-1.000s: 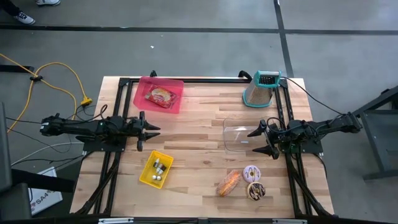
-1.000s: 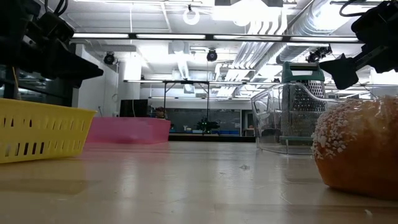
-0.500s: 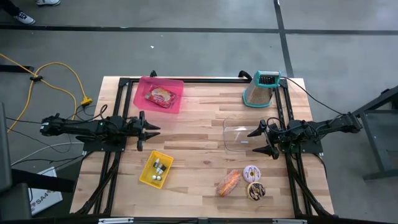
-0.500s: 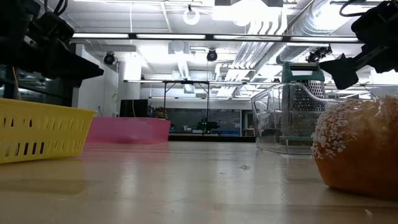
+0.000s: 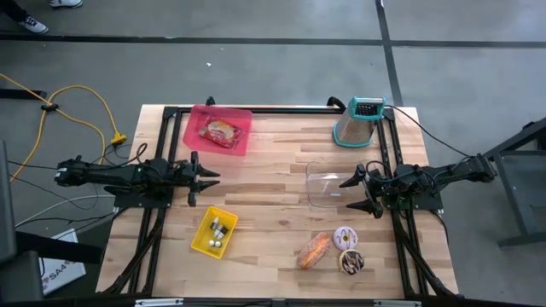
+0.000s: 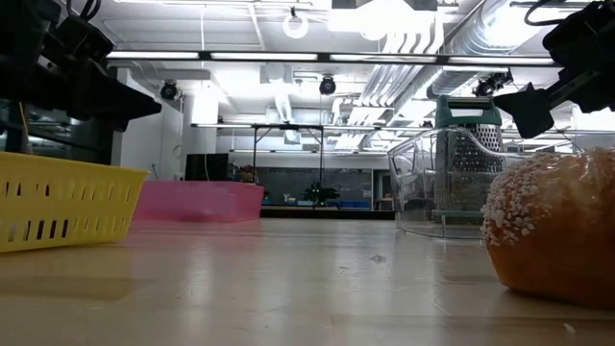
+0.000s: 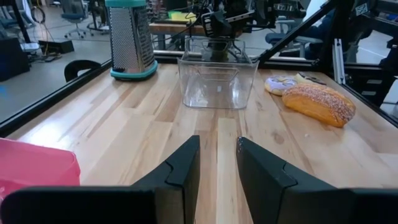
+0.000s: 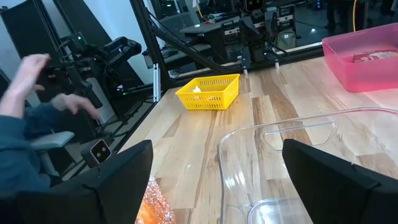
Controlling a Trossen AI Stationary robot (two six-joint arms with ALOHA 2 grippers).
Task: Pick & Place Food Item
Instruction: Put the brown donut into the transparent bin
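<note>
On the table's left side, your left gripper (image 5: 212, 181) hovers level, arm stretched toward the centre, fingers narrowly parted, holding nothing. On the right side, your right gripper (image 5: 351, 194) mirrors it, fingers spread wide and empty, tips over the clear plastic container (image 5: 327, 187). Near right: sugared pastry (image 5: 313, 250), beside two donuts (image 5: 347, 250). Near left: yellow basket (image 5: 214, 232). Far left: pink bin (image 5: 217, 130). Far right: box grater (image 5: 357, 121). Beyond the table, a person's hand (image 8: 28, 78) shows raised.
</note>
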